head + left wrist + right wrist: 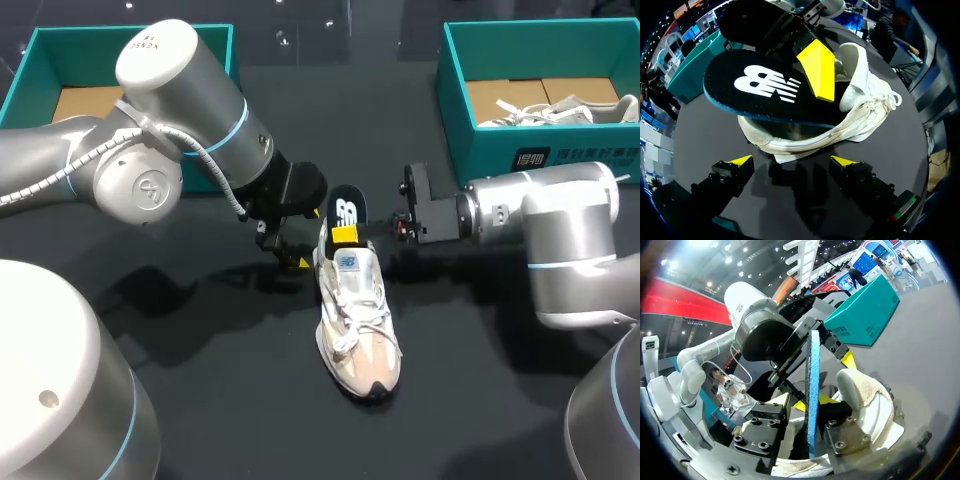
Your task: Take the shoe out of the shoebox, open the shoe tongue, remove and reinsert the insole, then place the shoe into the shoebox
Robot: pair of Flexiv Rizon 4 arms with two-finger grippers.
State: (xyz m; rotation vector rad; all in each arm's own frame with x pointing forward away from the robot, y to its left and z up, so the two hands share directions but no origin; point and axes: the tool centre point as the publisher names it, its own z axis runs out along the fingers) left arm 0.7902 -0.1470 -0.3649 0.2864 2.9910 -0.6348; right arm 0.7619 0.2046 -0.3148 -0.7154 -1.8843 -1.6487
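The right gripper (348, 235) pinches the insole (346, 210), half out of the heel of the shoe (358, 320) on the table (240, 400); the left gripper (794, 161) gapes wide just to the left of that heel; unbraced, the shoe may drag along.

We logged a dark table (250, 400) with a matte black top. A white shoe (358, 330) lay on it near the middle, sole down, toe toward the robot's side. Two open teal boxes stood at the far edge, well apart — the left shoebox (25, 85) and the right shoebox (480, 150).
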